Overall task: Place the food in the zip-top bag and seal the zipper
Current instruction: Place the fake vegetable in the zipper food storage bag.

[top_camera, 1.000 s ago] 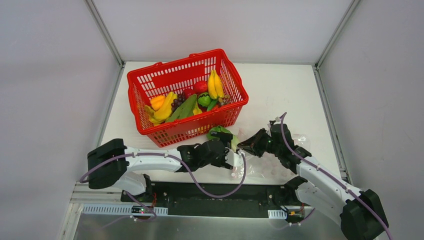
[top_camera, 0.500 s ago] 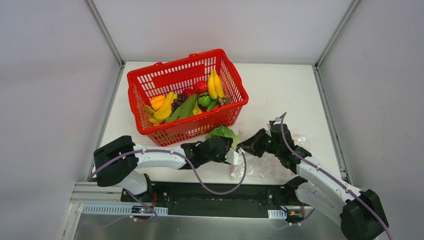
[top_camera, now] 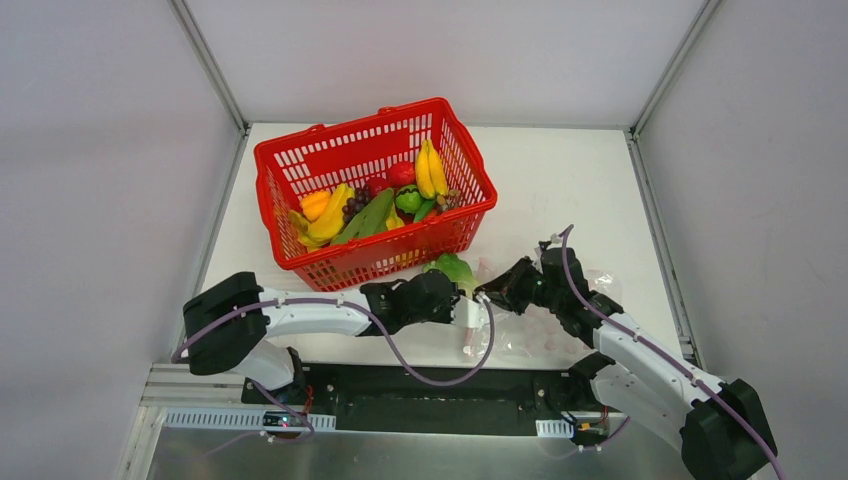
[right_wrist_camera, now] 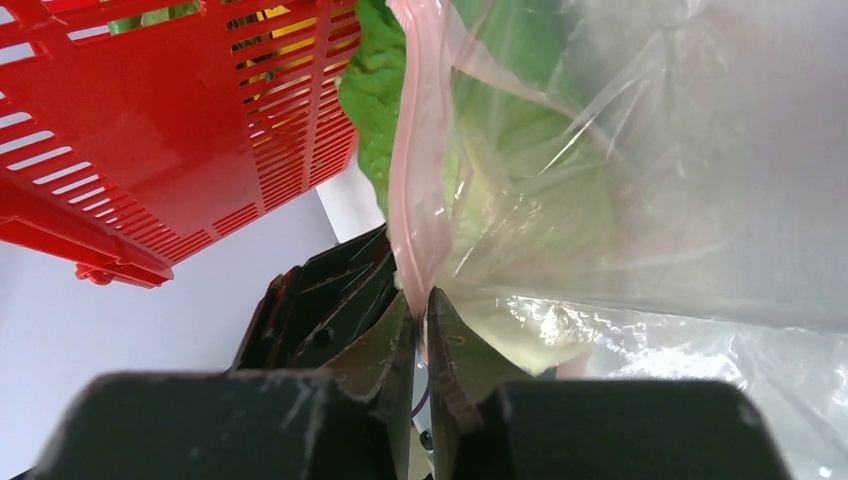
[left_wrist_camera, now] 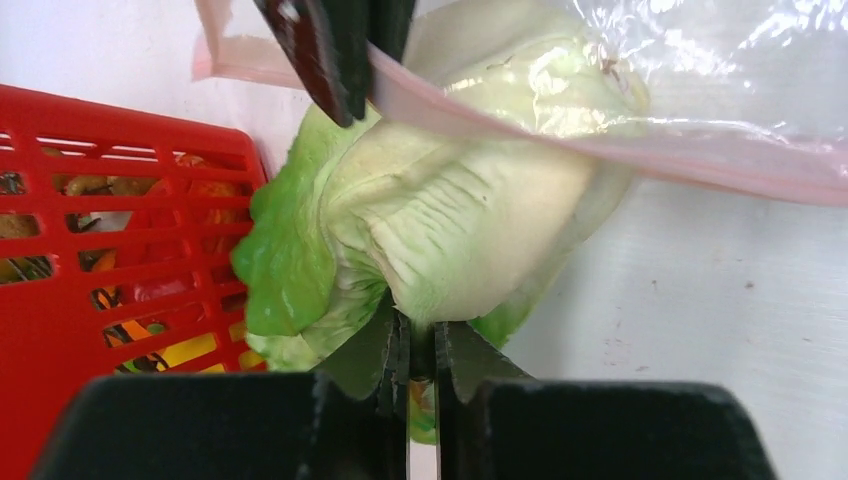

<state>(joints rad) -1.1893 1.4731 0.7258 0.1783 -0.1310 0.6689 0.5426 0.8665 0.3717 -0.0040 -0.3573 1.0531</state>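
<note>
The green lettuce lies at the zip-top bag's mouth, its far part under the clear plastic and its leafy left side outside. My left gripper is shut, its tips right against the lettuce's pale base. My right gripper is shut on the pink zipper and holds that edge up over the lettuce. From above, the lettuce sits between the basket and the grippers. The bag trails right on the table. More food, such as bananas and an apple, lies in the basket.
The red mesh basket stands just behind and left of both grippers, its front wall close to the lettuce. White walls enclose the table on three sides.
My left gripper went from wide open to shut and edged down. The lettuce shifted right, toward the bag mouth. The right gripper kept its hold in place.
</note>
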